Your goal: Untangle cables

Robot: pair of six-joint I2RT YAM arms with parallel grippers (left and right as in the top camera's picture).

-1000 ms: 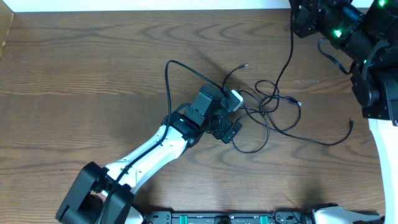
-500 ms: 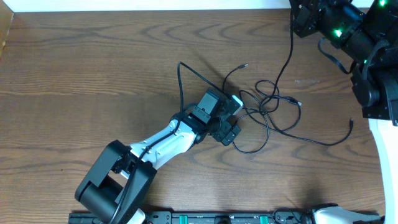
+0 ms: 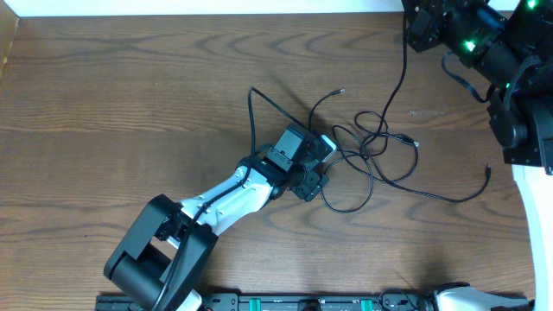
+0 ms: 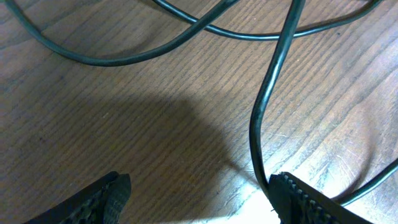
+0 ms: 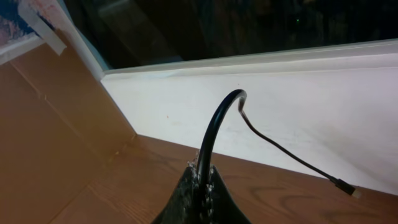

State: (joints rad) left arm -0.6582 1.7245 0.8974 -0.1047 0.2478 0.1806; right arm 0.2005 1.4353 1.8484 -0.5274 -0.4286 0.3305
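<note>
Left wrist view: the left gripper (image 4: 199, 186) has two ribbed black fingers (image 4: 106, 194) standing apart over the grained wooden table (image 4: 124, 124). One thin, smooth black strand of the cables (image 4: 261, 118) touches one finger's inner edge. Right wrist view only: the right gripper (image 5: 202, 171) is clamped together on one arching black strand. The overhead view alone shows the tangle lying mid-table, right of centre, with three loose plug ends (image 3: 416, 142).
</note>
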